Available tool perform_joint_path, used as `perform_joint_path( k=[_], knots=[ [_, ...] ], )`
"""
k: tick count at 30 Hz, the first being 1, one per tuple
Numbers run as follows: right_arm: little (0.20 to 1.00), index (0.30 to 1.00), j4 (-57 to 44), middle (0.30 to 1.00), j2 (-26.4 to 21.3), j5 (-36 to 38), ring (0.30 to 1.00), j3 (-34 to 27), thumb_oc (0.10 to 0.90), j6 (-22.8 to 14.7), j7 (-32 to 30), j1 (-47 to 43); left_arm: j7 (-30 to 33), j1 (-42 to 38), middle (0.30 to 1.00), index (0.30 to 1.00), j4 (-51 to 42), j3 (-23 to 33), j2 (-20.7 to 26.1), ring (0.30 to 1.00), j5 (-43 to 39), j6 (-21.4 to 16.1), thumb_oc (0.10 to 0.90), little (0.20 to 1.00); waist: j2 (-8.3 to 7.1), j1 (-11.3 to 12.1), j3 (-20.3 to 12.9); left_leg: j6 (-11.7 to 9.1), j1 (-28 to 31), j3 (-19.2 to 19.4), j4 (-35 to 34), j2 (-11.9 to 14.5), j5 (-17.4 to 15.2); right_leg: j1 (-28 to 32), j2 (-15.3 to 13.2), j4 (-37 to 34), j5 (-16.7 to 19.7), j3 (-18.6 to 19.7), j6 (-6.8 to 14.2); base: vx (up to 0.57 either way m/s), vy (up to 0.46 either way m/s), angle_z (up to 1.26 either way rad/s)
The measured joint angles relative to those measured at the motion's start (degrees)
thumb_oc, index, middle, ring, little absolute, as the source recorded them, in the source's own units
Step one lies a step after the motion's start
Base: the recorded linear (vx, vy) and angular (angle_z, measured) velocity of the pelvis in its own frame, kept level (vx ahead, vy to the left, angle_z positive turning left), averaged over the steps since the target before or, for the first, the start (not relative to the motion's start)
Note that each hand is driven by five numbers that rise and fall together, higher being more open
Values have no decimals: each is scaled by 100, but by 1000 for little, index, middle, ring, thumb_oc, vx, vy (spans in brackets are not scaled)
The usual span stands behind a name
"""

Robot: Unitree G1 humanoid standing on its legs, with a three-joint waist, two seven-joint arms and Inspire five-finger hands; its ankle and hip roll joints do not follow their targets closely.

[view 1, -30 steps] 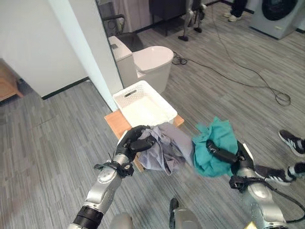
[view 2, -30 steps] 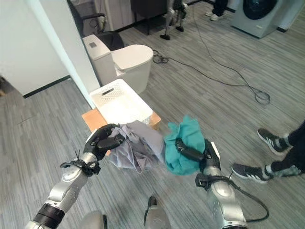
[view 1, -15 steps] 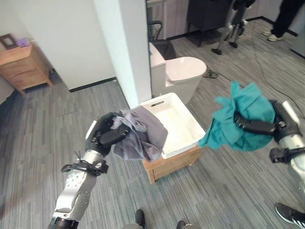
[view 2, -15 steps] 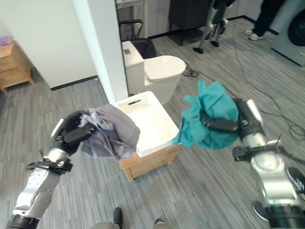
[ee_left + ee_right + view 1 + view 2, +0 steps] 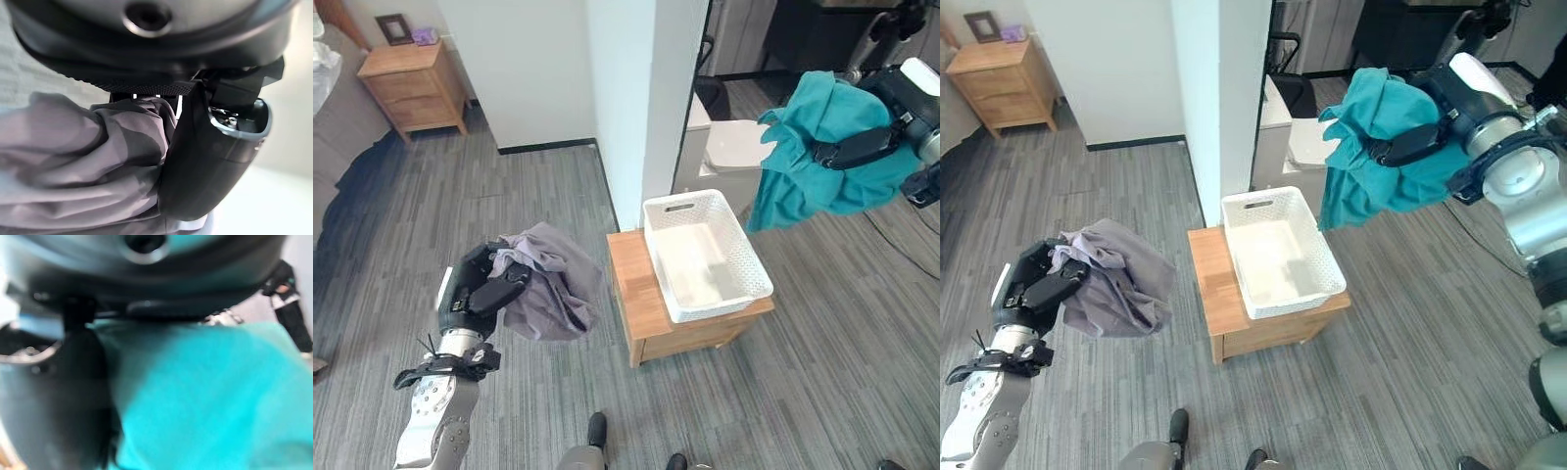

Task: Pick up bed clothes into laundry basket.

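My left hand point(image 5: 475, 292) is shut on a bunched grey garment point(image 5: 548, 292), held low at the left, to the left of the wooden stand; the cloth point(image 5: 73, 161) shows bunched against the thumb in the left wrist view. My right hand point(image 5: 891, 117) is shut on a teal garment point(image 5: 813, 166), held high at the right, above and right of the basket; the teal cloth point(image 5: 210, 396) lies against the hand in the right wrist view. The white laundry basket point(image 5: 749, 292) sits on the stand with nothing in it.
The basket rests on a low wooden stand point(image 5: 631, 299) beside a white pillar point(image 5: 641, 88). A toilet point(image 5: 729, 142) stands behind the basket. A wooden nightstand point(image 5: 411, 83) is at the far left, by a bed edge point(image 5: 337, 186). Grey plank floor surrounds the stand.
The camera has swung, so the whole scene shifted. My right hand has risen higher with the teal garment; my left hand has risen a little, to the left of the stand with the grey one.
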Motion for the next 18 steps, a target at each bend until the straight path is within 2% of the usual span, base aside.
perform_joint_path(
  k=[3,8,18],
  knots=[
    [300,300,175,300,209,-36,300,35,400,20,-1,-27,30,-1,300,300,103,69,1,300,0,-21,400,300,-14,92,5,10,-107,-9,4,-3,13,-164,-24,132,-37,4,-62,-4,4,2],
    [300,300,168,300,513,-132,300,137,400,36,-4,-27,150,34,300,300,167,43,-1,300,5,-23,400,300,-71,118,37,15,-322,-40,11,-14,60,-414,-44,258,-57,-11,-94,-23,24,2],
    [300,300,395,300,990,-237,300,216,400,89,-20,-52,156,-3,300,300,201,-202,-4,300,7,-26,400,300,-233,179,145,14,-471,-77,11,-34,61,-461,-39,98,-56,-74,-94,-9,5,2]
  ],
)
